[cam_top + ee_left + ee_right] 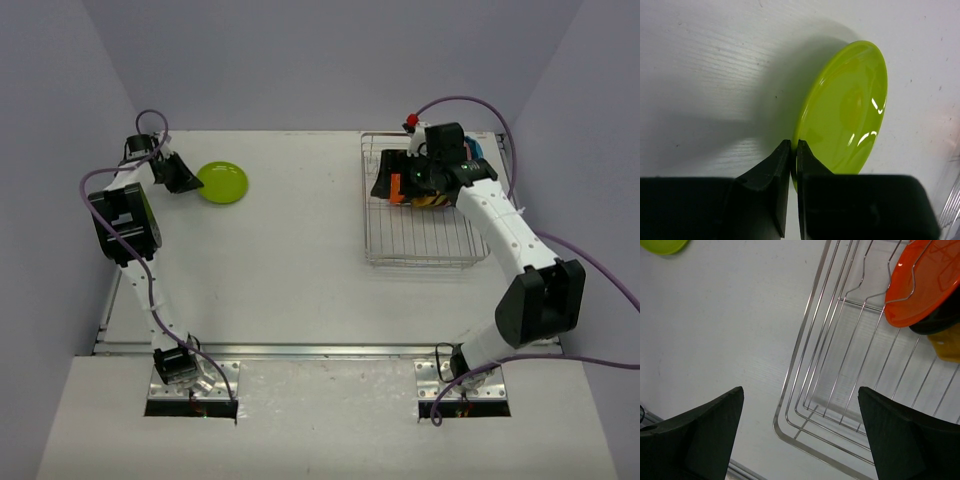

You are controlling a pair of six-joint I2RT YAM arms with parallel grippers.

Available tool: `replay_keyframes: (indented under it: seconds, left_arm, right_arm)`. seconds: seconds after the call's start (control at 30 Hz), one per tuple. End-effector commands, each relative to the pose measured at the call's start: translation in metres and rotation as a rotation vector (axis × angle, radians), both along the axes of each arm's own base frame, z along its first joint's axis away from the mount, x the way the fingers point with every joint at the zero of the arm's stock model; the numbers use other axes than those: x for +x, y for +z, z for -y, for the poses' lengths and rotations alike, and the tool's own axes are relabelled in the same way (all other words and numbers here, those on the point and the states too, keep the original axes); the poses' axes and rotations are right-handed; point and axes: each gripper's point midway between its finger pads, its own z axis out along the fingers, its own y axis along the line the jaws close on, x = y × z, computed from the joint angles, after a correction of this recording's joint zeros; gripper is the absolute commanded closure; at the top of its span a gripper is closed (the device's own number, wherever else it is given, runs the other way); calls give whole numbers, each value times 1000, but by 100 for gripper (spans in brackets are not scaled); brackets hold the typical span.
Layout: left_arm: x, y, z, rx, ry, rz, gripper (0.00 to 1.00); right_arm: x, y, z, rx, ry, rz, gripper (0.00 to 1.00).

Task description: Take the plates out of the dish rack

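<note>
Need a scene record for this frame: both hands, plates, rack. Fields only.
left hand: shut, tips at the rim of the green plate; cannot tell if it pinches the rim
green plate: tilted on the table, left side, outside the rack
right hand: open, empty, above the rack
in rack: orange plate, black plate, yellow plate, close together
progress: one plate out, at least three in the rack

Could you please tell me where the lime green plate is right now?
In the top view the lime green plate lies on the table's far left, away from the dish rack, its rim pinched by the left gripper.
</note>
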Motion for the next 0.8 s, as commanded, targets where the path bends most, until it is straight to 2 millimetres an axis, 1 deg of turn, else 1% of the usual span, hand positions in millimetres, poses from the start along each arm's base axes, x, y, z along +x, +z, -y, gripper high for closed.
replay_keyframes:
  seconds: [0.0,0.13,0.2,0.23,0.3,0.33,0.4,0.47,0.53,0.57,0.6,0.63,0.67,0.7,0.73,0.77]
  left_arm:
    - [9,0,-17,85,42,20,88]
    - [2,-9,-27,148,71,-15,72]
    - [1,-10,-30,168,73,-20,64]
    - [0,-9,-32,175,74,-21,63]
    - [1,-2,-34,193,66,-10,56]
    - [2,8,-36,207,63,2,54]
    - [5,26,-36,226,55,36,53]
    - [7,55,-34,257,41,93,53]
    - [5,81,-29,313,18,140,53]
    - [3,102,-23,348,11,183,53]
    - [-3,116,-15,368,-8,210,53]
    - [-4,131,-12,412,-7,246,53]
    - [-9,148,-5,474,-20,287,53]
    - [-19,165,6,533,-34,323,53]
    - [-28,179,17,578,-41,355,52]
    - [-32,190,24,612,-47,388,50]
  right_arm:
    - [8,-2,9,-40,-19,9,5]
    - [10,-2,11,-52,-32,11,5]
    - [11,-2,14,-60,-40,13,5]
    - [11,-3,14,-63,-41,14,5]
    - [11,-2,14,-65,-37,16,5]
    - [11,-2,15,-67,-38,18,6]
    - [13,-2,17,-77,-49,24,8]
    - [18,-3,24,-106,-79,30,12]
    - [26,-4,35,-160,-127,42,17]
    - [29,-8,39,-180,-138,37,22]
    - [32,-7,43,-198,-154,46,25]
    - [36,-12,47,-221,-172,39,27]
    - [42,-13,52,-247,-191,43,30]
    - [48,-13,57,-273,-214,49,33]
    - [53,-15,61,-293,-233,49,34]
    - [59,-18,62,-304,-246,47,36]
